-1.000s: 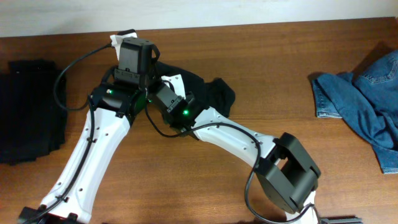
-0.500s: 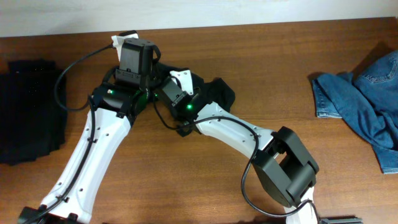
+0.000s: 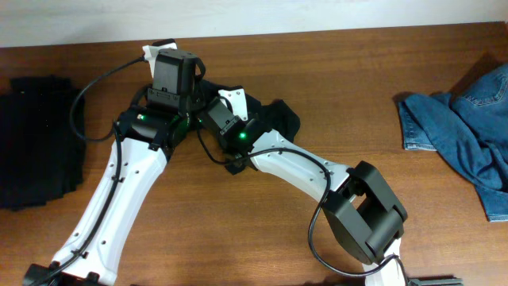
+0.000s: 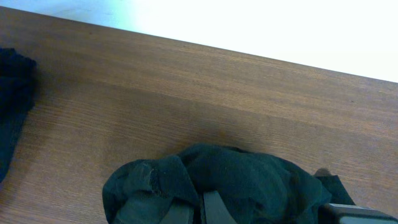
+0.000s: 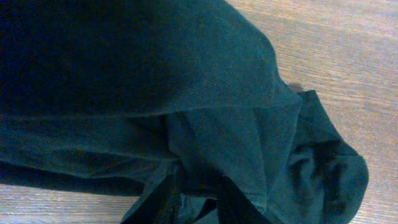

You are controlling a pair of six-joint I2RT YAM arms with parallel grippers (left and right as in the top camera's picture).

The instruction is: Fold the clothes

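Item: crumpled black soft-cloth garment (image 3: 276, 119), far-centre of brown wooden table (image 3: 357, 71) | left gripper (image 4: 198, 210): fingers closed, pinching a bunch of it | right gripper (image 5: 198, 202): against the same cloth, gap and hold cannot be told | folded black cloth stack (image 3: 36, 135): left edge | blue denim garment (image 3: 468, 119): right edge

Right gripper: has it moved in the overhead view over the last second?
Yes. The right gripper shifted toward the table's far edge and slightly toward the jeans, further onto the black garment.
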